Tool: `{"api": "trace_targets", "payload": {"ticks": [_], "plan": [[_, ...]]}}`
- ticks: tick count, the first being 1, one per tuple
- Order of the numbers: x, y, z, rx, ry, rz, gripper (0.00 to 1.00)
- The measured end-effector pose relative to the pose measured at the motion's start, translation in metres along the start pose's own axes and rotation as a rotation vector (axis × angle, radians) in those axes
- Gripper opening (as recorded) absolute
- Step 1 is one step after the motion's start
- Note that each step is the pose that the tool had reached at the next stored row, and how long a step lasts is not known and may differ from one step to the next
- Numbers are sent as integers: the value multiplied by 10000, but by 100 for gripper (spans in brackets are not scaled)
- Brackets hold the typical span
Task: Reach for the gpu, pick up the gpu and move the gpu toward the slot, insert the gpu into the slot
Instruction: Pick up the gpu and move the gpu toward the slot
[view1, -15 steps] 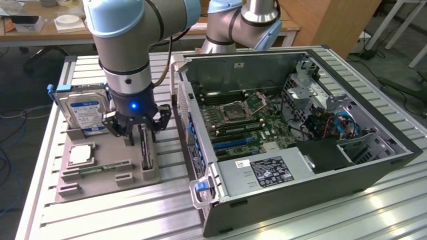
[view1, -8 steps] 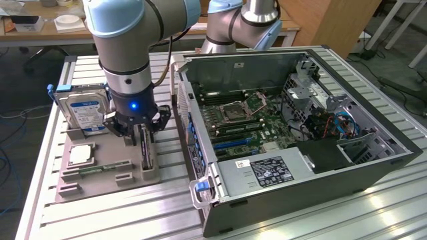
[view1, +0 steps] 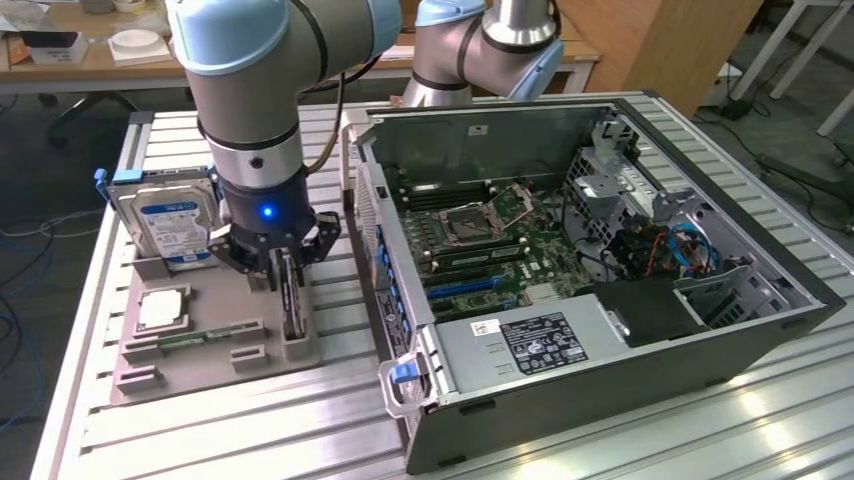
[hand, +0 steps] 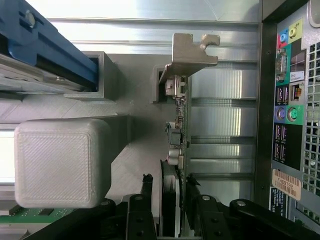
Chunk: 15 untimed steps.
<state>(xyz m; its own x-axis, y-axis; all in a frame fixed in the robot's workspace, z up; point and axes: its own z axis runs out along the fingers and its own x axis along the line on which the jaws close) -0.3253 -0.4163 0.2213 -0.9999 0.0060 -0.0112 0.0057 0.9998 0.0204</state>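
Note:
The gpu (view1: 288, 295) stands on edge in a grey holder (view1: 200, 365) beside the open computer case (view1: 694, 350). It is a thin dark card. In the wrist view I look along the gpu (hand: 181, 125) to its silver end bracket (hand: 187, 50). My gripper (view1: 283, 262) is lowered over the card's near end. In the wrist view the gripper (hand: 170, 182) straddles the card with one black finger (hand: 146, 181) on each side. The jaws are part shut around the card. A blue slot (view1: 461, 287) lies on the motherboard inside the case.
The holder also carries a silver blue-labelled hard drive (view1: 174, 225), a square processor (view1: 160, 310) and a green memory stick (view1: 207, 335). The case's rear wall with its ports (hand: 290, 125) rises close beside the card. A second arm (view1: 474, 45) stands behind the case.

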Motion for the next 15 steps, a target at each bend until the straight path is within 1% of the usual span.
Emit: {"api": "trace_targets", "payload": {"ticks": [4,9,12,15], "plan": [[-11,-3,3,-3,0,-115,38],[-13,-14,2,0,2,-119,38],[-14,-15,2,24,2,-117,38],[-14,-18,3,28,-2,121,38]]}}
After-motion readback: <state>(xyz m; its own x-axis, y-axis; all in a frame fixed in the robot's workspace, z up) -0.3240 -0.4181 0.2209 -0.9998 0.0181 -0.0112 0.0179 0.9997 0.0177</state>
